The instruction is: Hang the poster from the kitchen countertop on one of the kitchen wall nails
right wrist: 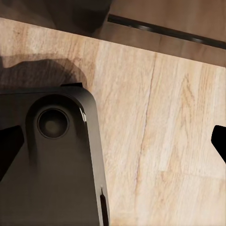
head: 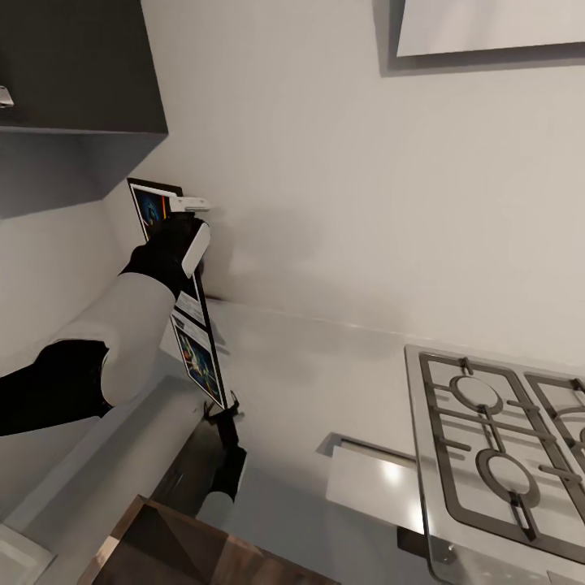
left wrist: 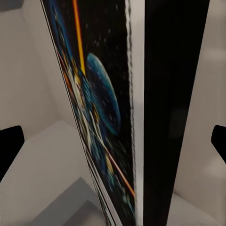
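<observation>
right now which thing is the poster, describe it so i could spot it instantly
Start at the pale kitchen countertop left of the steel gas hob, in the corner below the dark wall cabinet. The poster stands upright and edge-on there, with the left end effector open around it. It is the one flat black-framed panel, with colourful space art on dark blue.

The upright rectangular black-framed poster [head: 197, 357] stands edge-on on the left end of the smooth pale slab countertop [head: 309, 366], close to the plain white back wall [head: 341, 162], with the left gripper [head: 188, 223] open around its upper part. The steel gas hob [head: 496, 439] is set into the countertop well to the right. A dark wall cabinet [head: 77, 65] is mounted above and left of the poster
</observation>
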Robot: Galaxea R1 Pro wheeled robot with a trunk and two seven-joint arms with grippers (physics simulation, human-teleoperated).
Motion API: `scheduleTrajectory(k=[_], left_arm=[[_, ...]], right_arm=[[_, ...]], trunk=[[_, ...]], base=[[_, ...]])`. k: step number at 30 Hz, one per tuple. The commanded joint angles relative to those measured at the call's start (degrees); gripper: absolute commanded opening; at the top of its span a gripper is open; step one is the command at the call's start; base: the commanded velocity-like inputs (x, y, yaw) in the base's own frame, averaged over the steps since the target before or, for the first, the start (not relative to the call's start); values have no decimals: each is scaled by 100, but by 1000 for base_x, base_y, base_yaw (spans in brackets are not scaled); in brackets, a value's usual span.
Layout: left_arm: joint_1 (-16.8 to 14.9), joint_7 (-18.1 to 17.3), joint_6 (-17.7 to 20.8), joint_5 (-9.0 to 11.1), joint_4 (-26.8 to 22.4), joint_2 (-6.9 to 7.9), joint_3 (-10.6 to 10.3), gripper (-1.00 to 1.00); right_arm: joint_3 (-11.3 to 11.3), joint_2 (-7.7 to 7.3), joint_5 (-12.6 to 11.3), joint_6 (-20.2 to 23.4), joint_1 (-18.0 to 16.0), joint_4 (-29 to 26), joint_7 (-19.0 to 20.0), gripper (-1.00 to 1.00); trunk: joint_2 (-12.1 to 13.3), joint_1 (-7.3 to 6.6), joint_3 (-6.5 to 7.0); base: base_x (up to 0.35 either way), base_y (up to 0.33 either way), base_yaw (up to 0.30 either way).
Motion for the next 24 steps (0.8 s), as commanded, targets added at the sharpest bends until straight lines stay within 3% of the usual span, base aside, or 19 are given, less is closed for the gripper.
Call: scheduleTrajectory(k=[1, 24], left_arm=[[-3, 15, 30, -3, -6, -3, 6, 100], [-3, 24, 30, -6, -70, -3, 7, 100]], right_arm=[[-14, 1, 6, -7, 3, -9, 3, 100], [-14, 1, 9, -8, 3, -9, 3, 100]], trunk=[[-3, 0, -9], [-3, 0, -166]], base=[[0, 0, 0], [0, 0, 0]])
